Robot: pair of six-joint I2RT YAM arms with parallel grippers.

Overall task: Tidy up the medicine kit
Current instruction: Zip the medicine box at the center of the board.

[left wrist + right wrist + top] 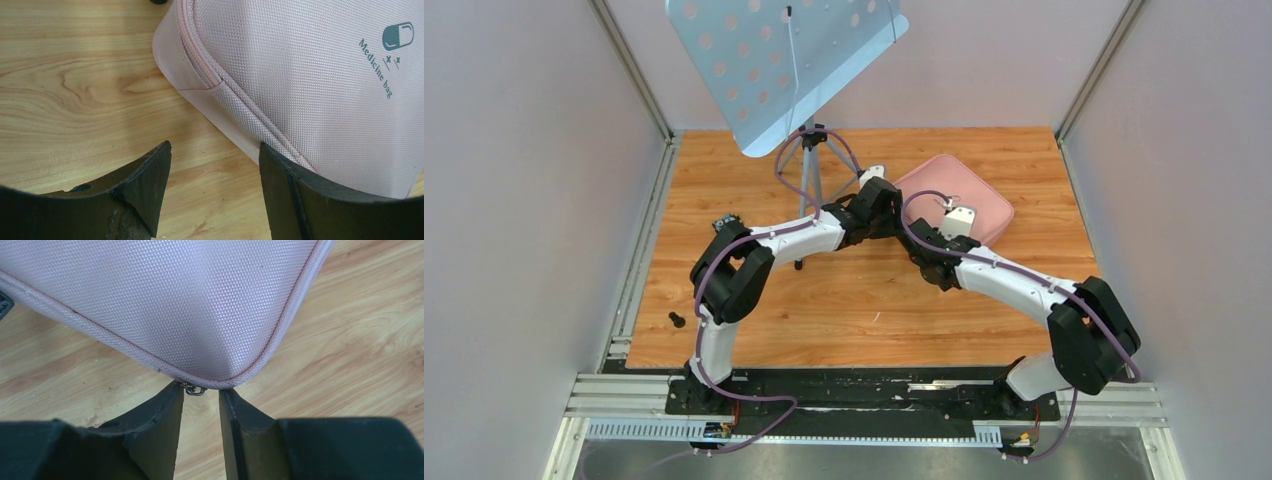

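Just ahead of the right gripper [201, 391], the kit [175, 300] lies flat on the table [350, 340], its rounded corner touching the fingertips. The jaws are narrow, with a small metal ring [194, 389] at the gap, not visibly clamped. Bare wood spreads on both sides of the corner. The left gripper [215, 149] stands wide and empty at the kit's side edge.

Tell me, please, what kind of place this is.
Probably a robot test cell in a lab: a wooden table closed in by plain walls, a metal mounting rail at its near edge, and a perforated music stand beside the pink medicine kit.
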